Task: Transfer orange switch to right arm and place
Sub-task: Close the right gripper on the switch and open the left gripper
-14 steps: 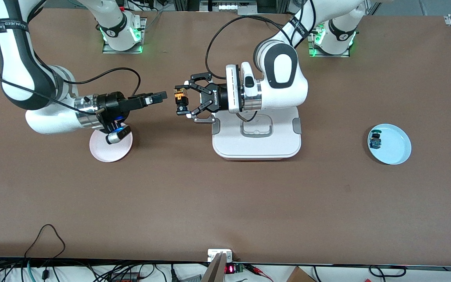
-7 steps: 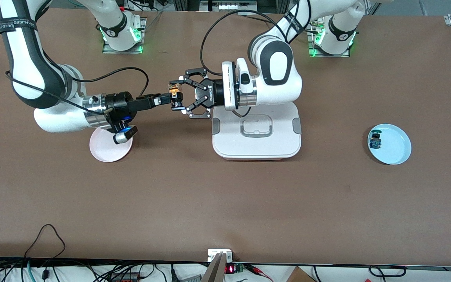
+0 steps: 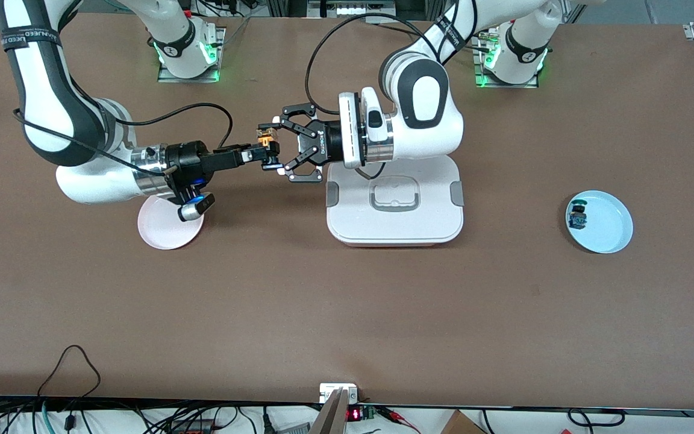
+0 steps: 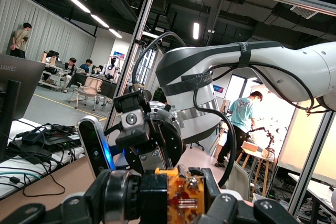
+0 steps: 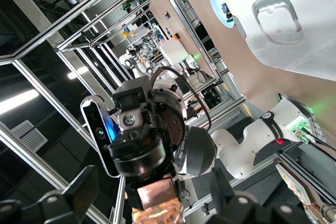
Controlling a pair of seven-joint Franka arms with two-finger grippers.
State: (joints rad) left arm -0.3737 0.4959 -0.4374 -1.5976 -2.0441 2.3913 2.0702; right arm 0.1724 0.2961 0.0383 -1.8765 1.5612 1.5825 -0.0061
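The orange switch (image 3: pixel 269 144) hangs in the air over the bare table between the pink plate and the white box. My left gripper (image 3: pixel 271 150) is shut on it. The left wrist view shows its orange contact end and black barrel (image 4: pixel 181 196) clamped in my left gripper (image 4: pixel 181 205). My right gripper (image 3: pixel 261 154) has come in from the right arm's end and stands open, with its tips level with the switch. In the right wrist view my right gripper (image 5: pixel 151 205) has one finger on either side of the coppery switch (image 5: pixel 157 199), with gaps on both sides.
A white lidded box (image 3: pixel 434 211) sits under the left arm's wrist. A pink plate (image 3: pixel 160 232) lies under the right arm's wrist. A light blue plate (image 3: pixel 612 226) at the left arm's end holds a small blue-and-green switch (image 3: pixel 577 216).
Both arms have closed in on each other. The right gripper slid forward until its fingers flank the switch, and the left gripper carried the switch toward it.
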